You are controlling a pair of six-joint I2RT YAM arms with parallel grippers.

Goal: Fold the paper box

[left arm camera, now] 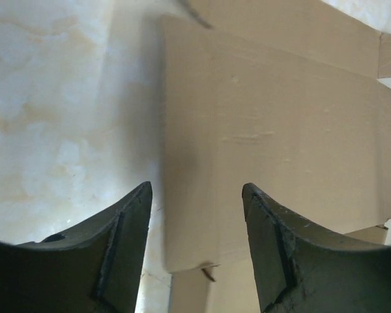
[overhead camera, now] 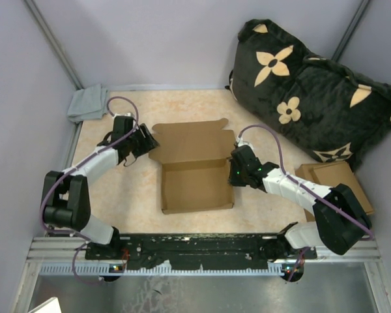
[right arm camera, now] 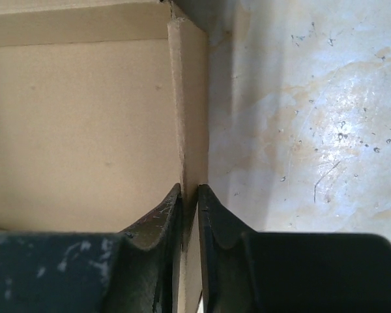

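The brown paper box (overhead camera: 194,179) lies in the middle of the table, its tray partly raised and its lid panel (overhead camera: 190,141) flat behind it. My right gripper (overhead camera: 233,171) is shut on the box's upright right side wall (right arm camera: 190,111), one finger inside the tray and one outside. My left gripper (overhead camera: 148,142) is open at the lid's left edge, with a lid flap (left arm camera: 274,130) lying between and beyond its fingers (left arm camera: 127,241), not gripped.
A black cushion with tan flowers (overhead camera: 309,91) fills the back right. A second flat cardboard piece (overhead camera: 332,179) lies at the right under my right arm. A grey cloth (overhead camera: 88,103) sits at the back left corner. Walls enclose the table.
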